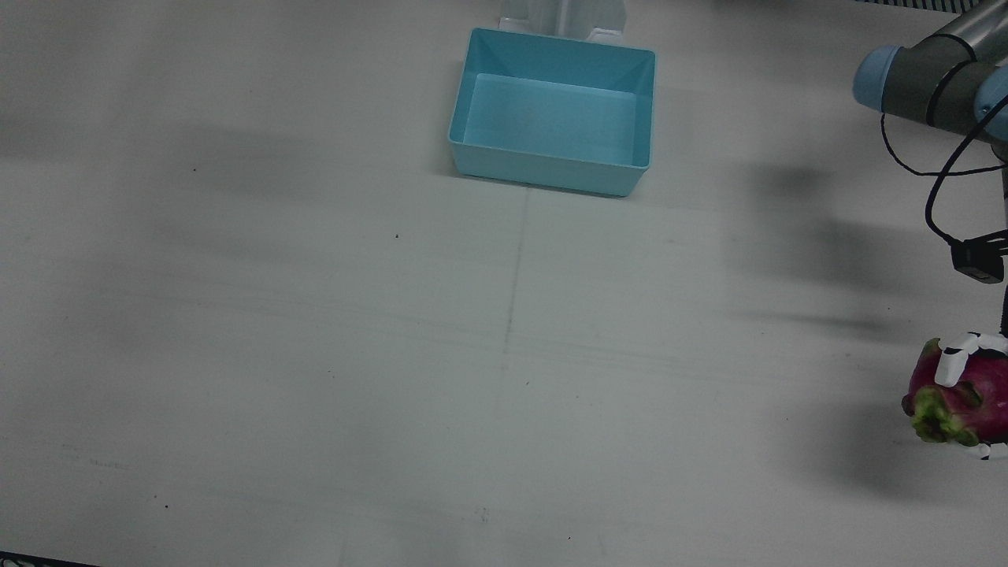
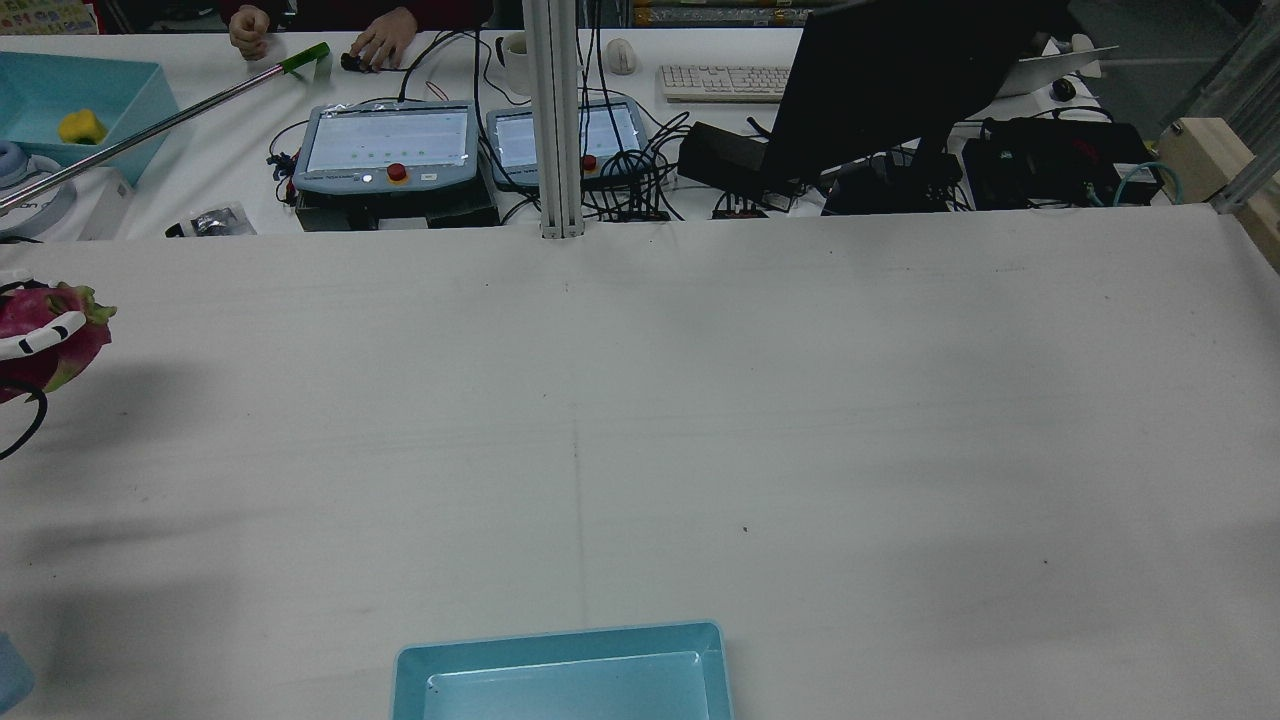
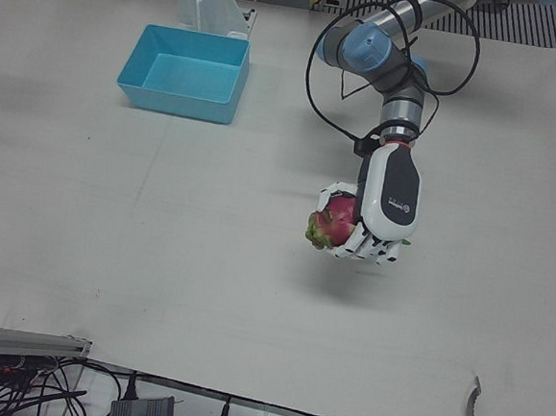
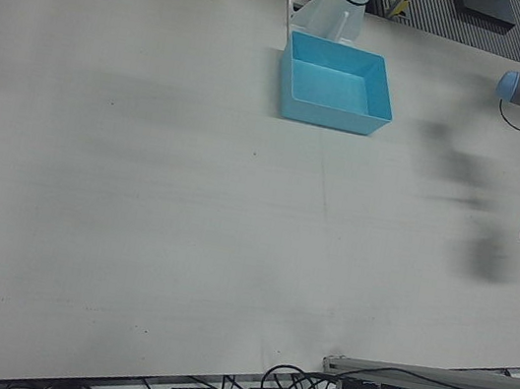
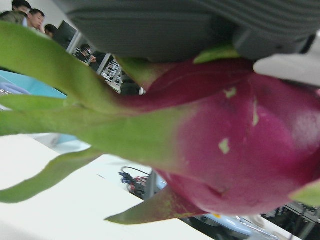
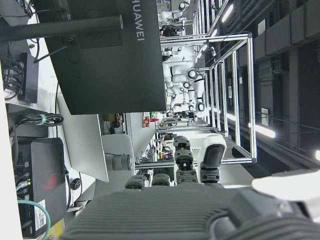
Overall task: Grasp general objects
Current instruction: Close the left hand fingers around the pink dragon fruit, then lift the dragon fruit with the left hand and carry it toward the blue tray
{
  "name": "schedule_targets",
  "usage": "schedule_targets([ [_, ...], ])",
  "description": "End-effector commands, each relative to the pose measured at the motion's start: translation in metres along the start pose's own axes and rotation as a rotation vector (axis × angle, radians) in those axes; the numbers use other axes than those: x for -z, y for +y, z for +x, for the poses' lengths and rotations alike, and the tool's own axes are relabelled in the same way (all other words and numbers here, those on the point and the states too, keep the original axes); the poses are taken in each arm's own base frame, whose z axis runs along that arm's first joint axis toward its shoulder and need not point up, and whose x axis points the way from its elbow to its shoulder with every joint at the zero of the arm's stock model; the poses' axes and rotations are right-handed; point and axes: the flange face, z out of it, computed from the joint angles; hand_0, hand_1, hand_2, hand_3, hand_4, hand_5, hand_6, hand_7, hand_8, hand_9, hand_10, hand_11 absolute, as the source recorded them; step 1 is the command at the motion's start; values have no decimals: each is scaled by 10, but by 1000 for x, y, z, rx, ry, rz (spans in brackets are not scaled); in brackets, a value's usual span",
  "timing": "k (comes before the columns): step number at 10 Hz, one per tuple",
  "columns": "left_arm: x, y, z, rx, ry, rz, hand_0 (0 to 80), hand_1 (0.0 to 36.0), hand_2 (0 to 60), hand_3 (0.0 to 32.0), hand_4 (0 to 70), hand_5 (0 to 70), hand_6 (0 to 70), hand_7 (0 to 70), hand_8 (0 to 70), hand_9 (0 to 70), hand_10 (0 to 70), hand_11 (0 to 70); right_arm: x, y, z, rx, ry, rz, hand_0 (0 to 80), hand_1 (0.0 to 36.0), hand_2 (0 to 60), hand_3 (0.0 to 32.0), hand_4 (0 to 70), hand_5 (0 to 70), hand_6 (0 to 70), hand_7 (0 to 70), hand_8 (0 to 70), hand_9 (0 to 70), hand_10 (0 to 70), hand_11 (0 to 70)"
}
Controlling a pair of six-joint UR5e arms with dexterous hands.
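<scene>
While the left hand (image 3: pixel 386 202) is clamped around the dragon fruit (image 3: pixel 335 222), the fruit hangs clear above the white table (image 3: pixel 159 256), its shadow lying below it. Fruit and hand sit well in from the table's edges, on the robot's left side; in the rear view the fruit (image 2: pixel 45 335) is cut by the frame edge. The blue bin (image 1: pixel 551 118) stands well apart at the robot's side of the table. Between them the tabletop is bare. The right hand (image 6: pixel 190 200) shows fingers apart, holding nothing.

Left hand (image 3: pixel 386 205) aloft, fingers (image 3: pixel 360 243) curled closed; right hand (image 6: pixel 190 200) with fingers apart.
</scene>
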Motion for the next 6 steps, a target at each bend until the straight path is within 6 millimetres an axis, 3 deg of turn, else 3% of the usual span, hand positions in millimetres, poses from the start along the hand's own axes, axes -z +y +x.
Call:
schedule_targets([
  [1, -7, 21, -8, 239, 63, -254, 57, 0, 600, 0, 700, 587, 700, 616, 700, 700, 700, 700, 0, 0, 0, 0, 0, 0, 0, 0, 0, 0, 0, 0, 0, 0, 0, 0, 0, 0],
  [3, -12, 36, 0, 397, 118, -394, 67, 0, 600, 0, 700, 542, 700, 633, 700, 700, 700, 700, 0, 0, 0, 0, 0, 0, 0, 0, 0, 0, 0, 0, 0, 0, 0, 0, 0, 0],
  [4, -5, 35, -19, 543, 96, -540, 84, 0, 600, 0, 700, 537, 700, 669, 700, 700, 700, 700, 0, 0, 0, 0, 0, 0, 0, 0, 0, 0, 0, 0, 0, 0, 0, 0, 0, 0],
  [6, 4, 21, -34, 730, 122, -637, 111, 0, 600, 0, 700, 530, 700, 685, 700, 700, 700, 700, 0, 0, 0, 0, 0, 0, 0, 0, 0, 0, 0, 0, 0, 0, 0, 0, 0, 0],
])
